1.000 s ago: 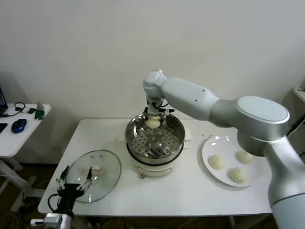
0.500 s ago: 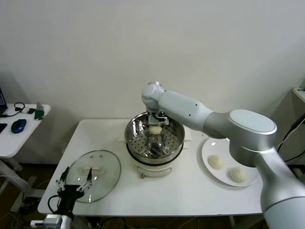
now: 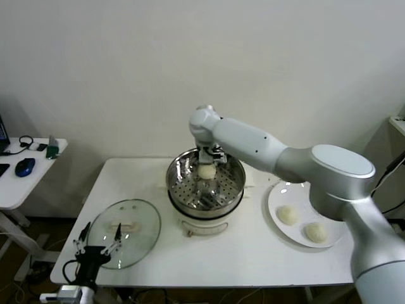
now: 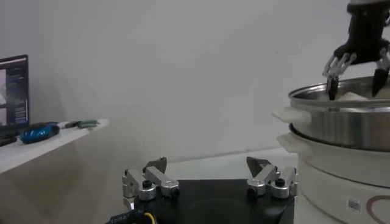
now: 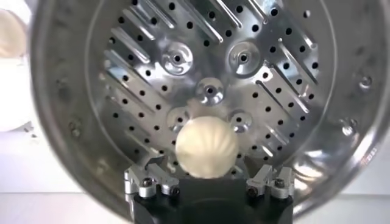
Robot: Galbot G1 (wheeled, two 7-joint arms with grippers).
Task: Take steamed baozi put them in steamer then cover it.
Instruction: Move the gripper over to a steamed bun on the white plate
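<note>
The steamer (image 3: 183, 201) stands mid-table on its white base. One steamed baozi (image 3: 206, 171) lies on the perforated tray (image 5: 280, 79), toward the far side. My right gripper (image 3: 209, 158) hangs just above that baozi (image 5: 206, 147), open, with its fingers wide on either side and not gripping it. Two more baozi (image 3: 288, 215) (image 3: 316, 233) show on the white plate (image 3: 276, 193) to the right; my right arm covers part of that plate. My left gripper (image 3: 98, 244) is parked open and empty at the front left table edge (image 4: 206, 162).
A glass lid (image 3: 126, 231) lies flat on the table, left of the steamer and beside my left gripper. A small side table (image 3: 25, 180) with a blue mouse stands further left. The wall is close behind the steamer.
My right gripper came down into the steamer and opened, leaving the baozi on the tray. The left arm has not moved.
</note>
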